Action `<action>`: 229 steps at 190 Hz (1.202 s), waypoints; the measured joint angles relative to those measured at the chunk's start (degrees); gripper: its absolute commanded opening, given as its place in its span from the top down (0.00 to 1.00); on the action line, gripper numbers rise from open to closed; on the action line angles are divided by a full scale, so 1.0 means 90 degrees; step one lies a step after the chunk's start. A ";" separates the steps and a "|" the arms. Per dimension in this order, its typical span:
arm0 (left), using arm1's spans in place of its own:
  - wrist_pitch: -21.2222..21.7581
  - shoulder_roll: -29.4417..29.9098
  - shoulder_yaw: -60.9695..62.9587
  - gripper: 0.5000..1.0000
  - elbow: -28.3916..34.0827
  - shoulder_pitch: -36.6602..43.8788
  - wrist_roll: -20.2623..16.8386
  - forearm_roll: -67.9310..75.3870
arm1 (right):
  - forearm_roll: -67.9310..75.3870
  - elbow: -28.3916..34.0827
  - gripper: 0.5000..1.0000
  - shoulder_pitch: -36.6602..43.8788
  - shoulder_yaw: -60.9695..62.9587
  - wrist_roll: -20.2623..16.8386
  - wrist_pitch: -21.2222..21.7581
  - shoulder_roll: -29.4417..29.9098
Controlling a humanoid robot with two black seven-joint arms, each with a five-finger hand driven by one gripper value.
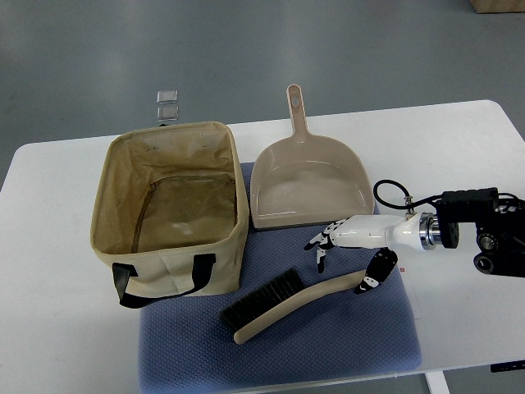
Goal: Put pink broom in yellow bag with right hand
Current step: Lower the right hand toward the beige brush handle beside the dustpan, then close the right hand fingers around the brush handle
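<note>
We are seeing the right hand (349, 246), fingers loose, hovering over the brush (287, 302) handle at lower center, beside the bag (168, 209).

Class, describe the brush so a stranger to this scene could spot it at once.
On the white table lies a blue mat. The brush lies on it, in front of the dustpan and right of the bag. It alone has black bristles.

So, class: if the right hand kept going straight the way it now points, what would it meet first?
The right hand points left across the blue mat. Probably the yellow bag first, passing above the brush; depth is unclear.
</note>
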 measured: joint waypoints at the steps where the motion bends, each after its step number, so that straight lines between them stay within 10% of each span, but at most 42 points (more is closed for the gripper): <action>1: 0.0000 0.0000 0.0000 0.00 0.0000 0.0000 0.0000 0.0000 | -0.0007 -0.0001 0.14 -0.0001 0.0000 -0.0002 -0.0001 0.0000; 86: 0.0000 0.0000 0.0000 0.00 0.0000 0.0000 0.0000 0.0000 | -0.0370 -0.0182 0.19 -0.0148 0.0000 -0.0164 -0.0171 0.0045; 229: 0.0000 0.0000 0.0000 0.00 0.0000 0.0000 0.0000 0.0000 | -0.0753 -0.0188 0.86 -0.0139 -0.0010 -0.0128 -0.0146 0.0034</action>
